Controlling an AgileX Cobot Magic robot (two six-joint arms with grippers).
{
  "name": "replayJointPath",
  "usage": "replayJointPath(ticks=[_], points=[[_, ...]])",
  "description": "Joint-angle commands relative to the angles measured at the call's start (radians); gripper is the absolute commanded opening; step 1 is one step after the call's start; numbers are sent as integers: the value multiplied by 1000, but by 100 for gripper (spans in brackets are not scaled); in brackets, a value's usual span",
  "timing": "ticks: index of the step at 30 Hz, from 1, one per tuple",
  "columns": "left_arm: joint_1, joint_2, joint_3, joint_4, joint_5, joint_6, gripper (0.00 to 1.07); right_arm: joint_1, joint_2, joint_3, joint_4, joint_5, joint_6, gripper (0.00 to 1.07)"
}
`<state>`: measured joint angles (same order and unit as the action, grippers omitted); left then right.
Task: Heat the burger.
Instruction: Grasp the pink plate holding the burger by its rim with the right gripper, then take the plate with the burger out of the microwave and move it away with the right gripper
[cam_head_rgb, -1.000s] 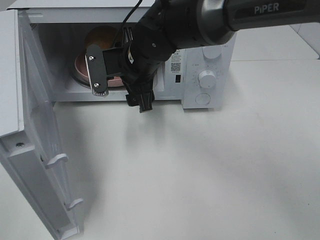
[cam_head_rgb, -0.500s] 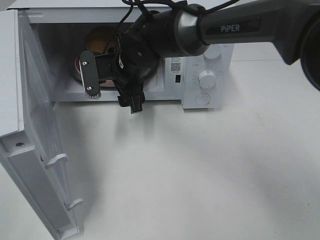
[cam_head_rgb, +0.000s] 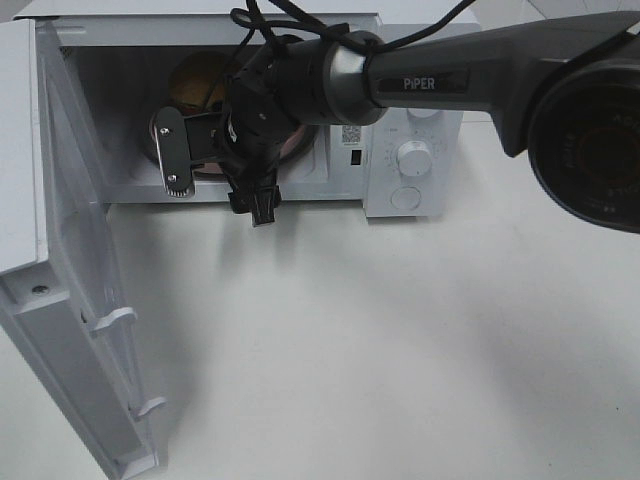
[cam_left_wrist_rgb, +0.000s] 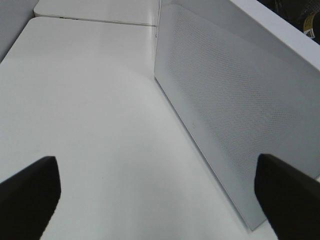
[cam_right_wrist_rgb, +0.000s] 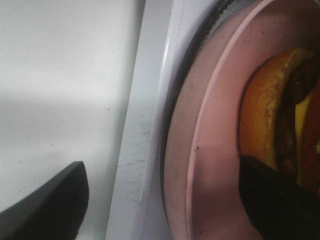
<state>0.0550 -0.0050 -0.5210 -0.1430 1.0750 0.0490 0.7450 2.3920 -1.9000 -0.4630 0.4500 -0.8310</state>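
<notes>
The burger (cam_head_rgb: 198, 78) sits on a round pink plate (cam_head_rgb: 296, 143) inside the open microwave (cam_head_rgb: 415, 160), mostly hidden by my right arm. In the right wrist view the burger's golden bun, dark patty and yellow cheese (cam_right_wrist_rgb: 265, 105) lie on the plate (cam_right_wrist_rgb: 210, 130), which rests on the dark turntable. My right gripper (cam_head_rgb: 212, 175) is at the cavity's front opening. It is open and empty (cam_right_wrist_rgb: 165, 200), with one fingertip over the table and the other over the plate by the burger. My left gripper (cam_left_wrist_rgb: 160, 195) is open and empty, high over the table.
The microwave door (cam_head_rgb: 70, 250) stands swung open at the left; its perforated face (cam_left_wrist_rgb: 235, 100) is right beside the left gripper. The microwave's knobs (cam_head_rgb: 413, 157) are on its right panel. The white table (cam_head_rgb: 400, 340) spreads in front.
My right arm has shifted to the left and further back toward the microwave cavity. The gripper stays open. The burger and plate have not moved.
</notes>
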Motion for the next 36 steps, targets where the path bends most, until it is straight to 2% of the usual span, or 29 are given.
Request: replayJointPath(ticks=[1,13,18,20,21,22,23,24,25,26,27,28,29,30,36], points=[[4,-9,4,0,-3,-1,98,-9,22,-21,-11,0,21,78],[4,-9,4,1,-3,-1,98,-32,45,-21,-5,-21,20,75],[4,-9,4,1,-3,-1,98,-42,60,-21,-4,-41,21,69],[4,-9,4,1,-3,-1,98,-41,68,-21,0,-44,21,61],[4,-9,4,1,-3,-1,98,-41,68,-21,0,-44,21,61],[4,-9,4,1,-3,-1,98,-41,68,-21,0,-42,23,51],[4,-9,4,1,-3,-1,98,-41,68,-21,0,-42,23,51],[4,-9,4,1,-3,-1,98,-41,68,-21,-2,-42,30,37],[4,-9,4,1,-3,-1,98,-41,68,-21,-2,-42,34,31],[4,-9,4,1,-3,-1,98,-41,68,-21,-2,-42,34,31],[4,-9,4,1,-3,-1,98,-41,67,-21,-2,-31,41,18],[4,-9,4,1,-3,-1,98,-41,67,-21,-2,-31,41,18],[4,-9,4,1,-3,-1,98,-41,66,-21,-2,-15,42,5],[4,-9,4,1,-3,-1,98,-41,65,-21,-2,-13,42,0],[4,-9,4,1,-3,-1,98,-41,56,-21,2,13,42,0]])
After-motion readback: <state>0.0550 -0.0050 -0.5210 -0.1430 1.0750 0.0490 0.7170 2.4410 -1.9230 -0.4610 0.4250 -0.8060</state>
